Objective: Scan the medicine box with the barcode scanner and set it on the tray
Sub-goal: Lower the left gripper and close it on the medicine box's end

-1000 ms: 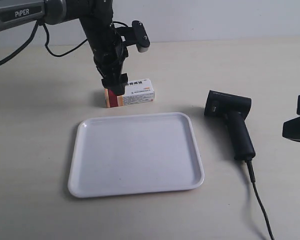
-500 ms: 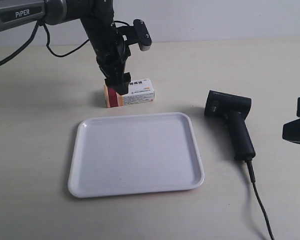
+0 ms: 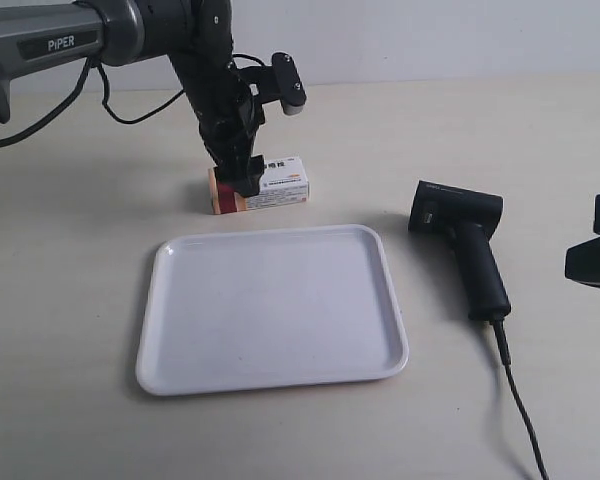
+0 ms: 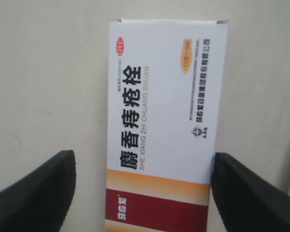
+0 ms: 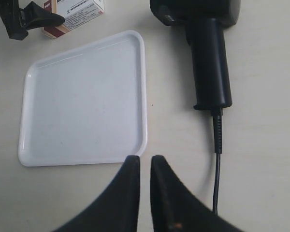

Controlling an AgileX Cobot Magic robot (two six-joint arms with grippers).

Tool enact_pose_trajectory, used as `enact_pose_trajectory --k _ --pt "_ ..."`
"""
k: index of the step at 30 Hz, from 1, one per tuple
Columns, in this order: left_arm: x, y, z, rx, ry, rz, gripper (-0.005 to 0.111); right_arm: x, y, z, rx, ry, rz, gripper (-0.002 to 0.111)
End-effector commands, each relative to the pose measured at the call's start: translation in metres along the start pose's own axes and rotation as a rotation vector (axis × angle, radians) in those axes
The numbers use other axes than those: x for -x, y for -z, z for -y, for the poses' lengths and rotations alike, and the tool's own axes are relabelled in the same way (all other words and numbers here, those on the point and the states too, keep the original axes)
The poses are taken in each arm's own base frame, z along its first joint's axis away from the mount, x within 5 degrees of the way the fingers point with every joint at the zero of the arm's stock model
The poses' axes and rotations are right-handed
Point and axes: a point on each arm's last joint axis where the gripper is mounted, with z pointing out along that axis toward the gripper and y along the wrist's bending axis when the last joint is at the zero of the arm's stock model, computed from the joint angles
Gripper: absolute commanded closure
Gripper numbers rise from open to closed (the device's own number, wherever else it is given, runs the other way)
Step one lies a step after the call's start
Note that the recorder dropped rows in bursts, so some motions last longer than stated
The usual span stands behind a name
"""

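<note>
Beige tabletop [image 3: 60,300] is being shown under even light, with a pale wall [image 3: 430,40] running behind it. The medicine box [image 3: 280,185] is lying flat on the table just beside the tray [image 3: 270,305], on its wall side. Its dark red end is being straddled by the left gripper [image 4: 144,162], whose fingers [image 4: 38,193] are being held wide apart, not clamped. The barcode scanner [image 3: 470,250] is lying beside the tray. The right gripper [image 5: 145,164] is being held above bare table, its fingers nearly together, gripping nothing.

exterior view overlooks the table [image 3: 70,300]; both wrist views see the medicine box [image 4: 164,121].
</note>
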Motion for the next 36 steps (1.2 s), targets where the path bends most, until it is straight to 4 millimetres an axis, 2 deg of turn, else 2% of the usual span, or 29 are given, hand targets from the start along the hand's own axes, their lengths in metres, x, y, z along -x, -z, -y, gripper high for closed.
enact_pose_trajectory --k 1,7,28,36 --pt "0.001 0.002 -0.003 0.010 0.006 0.025 0.031 0.002 0.001 0.000 -0.004 0.016 0.011 0.098" --pt "-0.001 -0.001 -0.003 -0.004 0.011 0.038 0.023 0.002 0.001 0.000 -0.004 0.016 0.011 0.098" --pt "0.001 -0.002 -0.003 -0.005 -0.016 0.062 0.023 0.001 0.001 0.000 -0.004 0.016 0.006 0.098" --pt "-0.001 -0.013 0.000 -0.019 -0.014 0.051 0.023 0.001 0.001 0.000 -0.004 0.016 0.006 0.098"
